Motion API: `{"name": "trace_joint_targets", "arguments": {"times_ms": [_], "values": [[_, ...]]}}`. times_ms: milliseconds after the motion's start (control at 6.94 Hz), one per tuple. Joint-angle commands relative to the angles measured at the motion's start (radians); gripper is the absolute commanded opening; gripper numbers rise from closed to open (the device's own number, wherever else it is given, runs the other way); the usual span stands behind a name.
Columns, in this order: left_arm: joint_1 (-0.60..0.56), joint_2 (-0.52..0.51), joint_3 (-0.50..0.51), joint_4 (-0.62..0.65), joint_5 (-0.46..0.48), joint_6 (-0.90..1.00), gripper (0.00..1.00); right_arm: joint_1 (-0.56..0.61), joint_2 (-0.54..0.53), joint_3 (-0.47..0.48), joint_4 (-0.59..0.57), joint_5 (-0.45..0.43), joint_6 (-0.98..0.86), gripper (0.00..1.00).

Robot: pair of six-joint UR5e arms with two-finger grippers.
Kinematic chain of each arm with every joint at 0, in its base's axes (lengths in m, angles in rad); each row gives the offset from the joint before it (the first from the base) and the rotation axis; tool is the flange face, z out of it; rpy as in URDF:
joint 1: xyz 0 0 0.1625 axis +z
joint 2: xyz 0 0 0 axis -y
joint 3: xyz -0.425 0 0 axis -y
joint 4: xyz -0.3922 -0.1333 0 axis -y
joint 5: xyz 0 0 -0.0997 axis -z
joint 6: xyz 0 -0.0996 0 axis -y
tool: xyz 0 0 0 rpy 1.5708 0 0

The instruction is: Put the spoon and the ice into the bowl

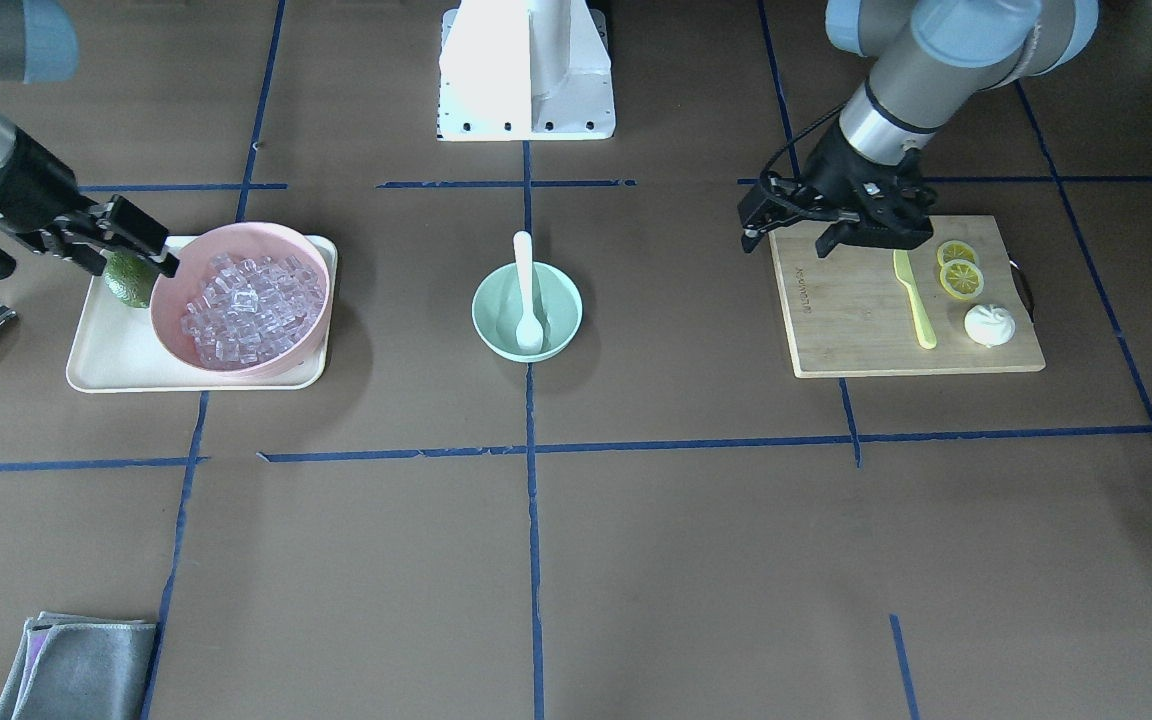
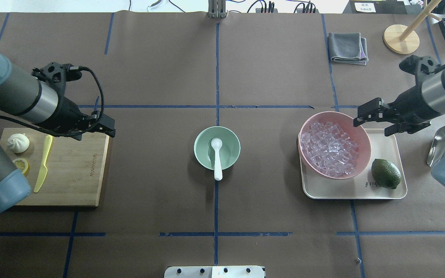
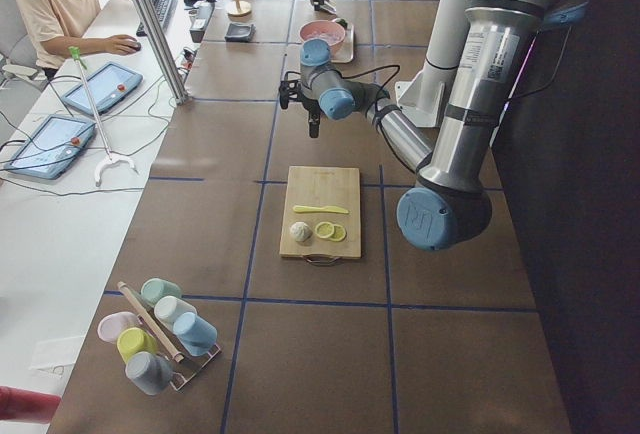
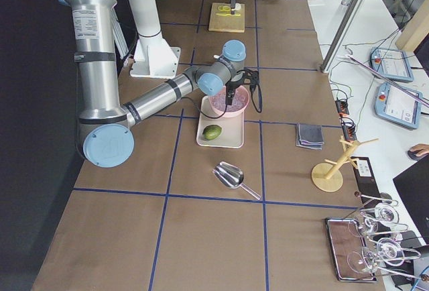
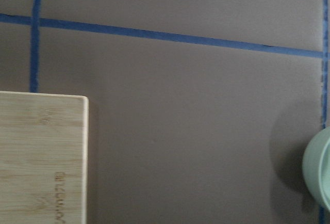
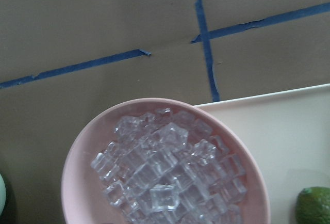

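Observation:
The mint-green bowl point(image 2: 230, 144) stands at the table's centre. The white spoon point(image 2: 217, 154) lies in it, scoop down inside, handle over the rim; both also show in the front view, bowl point(image 1: 556, 300) and spoon point(image 1: 528, 290). The ice point(image 2: 332, 148) is a heap of clear cubes in a pink bowl point(image 2: 364, 135), seen close in the right wrist view point(image 6: 170, 177). My right gripper point(image 2: 372, 125) is open and empty above the pink bowl's far rim. My left gripper point(image 2: 95, 133) is open and empty over the cutting board's inner edge. The bowl's rim point(image 5: 319, 172) shows in the left wrist view.
A wooden cutting board point(image 2: 75, 170) holds a yellow-green knife point(image 2: 43, 164), lemon slices point(image 2: 21, 165) and a white bun point(image 2: 17, 143). A cream tray point(image 2: 386, 148) carries the pink bowl and a green fruit point(image 2: 385, 173). A metal scoop point(image 2: 444, 141) and a grey cloth point(image 2: 348, 47) lie nearby.

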Motion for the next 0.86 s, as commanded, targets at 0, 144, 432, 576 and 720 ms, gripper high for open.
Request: {"name": "trace_joint_targets", "arguments": {"times_ms": [0,144,432,576,720], "values": [[-0.047,0.102,-0.046,0.0,0.001,0.116,0.99,-0.096,0.031,0.004,-0.022,-0.127,0.037,0.99],[-0.047,0.102,-0.048,-0.001,0.001,0.11,0.99,-0.145,0.046,0.002,-0.058,-0.176,0.037,0.98],[-0.047,0.104,-0.051,-0.001,0.005,0.107,0.99,-0.208,0.055,-0.01,-0.089,-0.248,0.037,0.97],[-0.047,0.104,-0.051,0.0,0.007,0.107,0.99,-0.227,0.057,-0.019,-0.089,-0.274,0.035,0.95],[-0.047,0.104,-0.052,0.0,0.007,0.107,0.99,-0.232,0.057,-0.031,-0.089,-0.282,0.034,0.93]]}}
